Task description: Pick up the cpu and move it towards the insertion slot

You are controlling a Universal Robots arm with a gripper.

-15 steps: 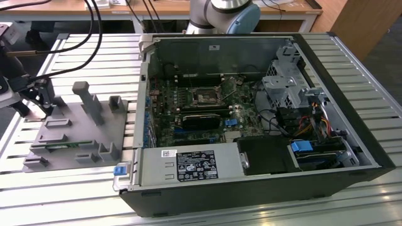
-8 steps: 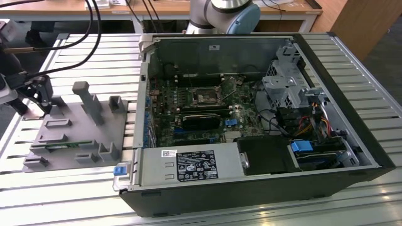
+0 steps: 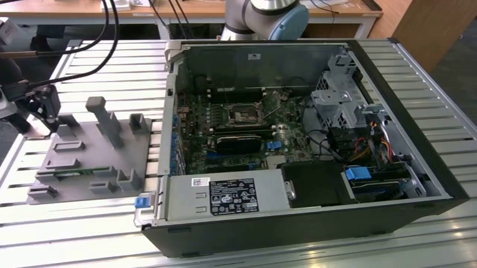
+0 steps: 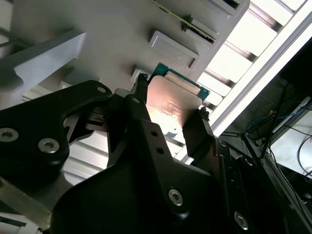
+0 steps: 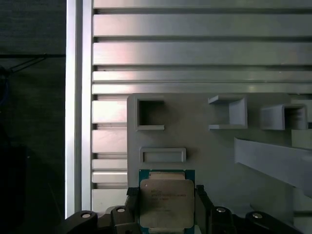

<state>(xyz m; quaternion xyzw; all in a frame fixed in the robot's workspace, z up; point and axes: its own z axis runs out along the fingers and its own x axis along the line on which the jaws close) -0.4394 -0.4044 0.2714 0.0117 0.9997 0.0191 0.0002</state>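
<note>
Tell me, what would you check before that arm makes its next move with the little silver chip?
1. Jaws grip the cpu on two opposite edges, in both wrist views: ok.
2. Cpu sits square between the jaws: ok.
3. Cpu lifted clear of the grey fixture: ok.
4. Insertion slot unobstructed, dark centre showing: ok.
5. Cpu close to the slot: not ok; the jaws are at the fixture on the exterior view's left, outside the computer case.
</note>
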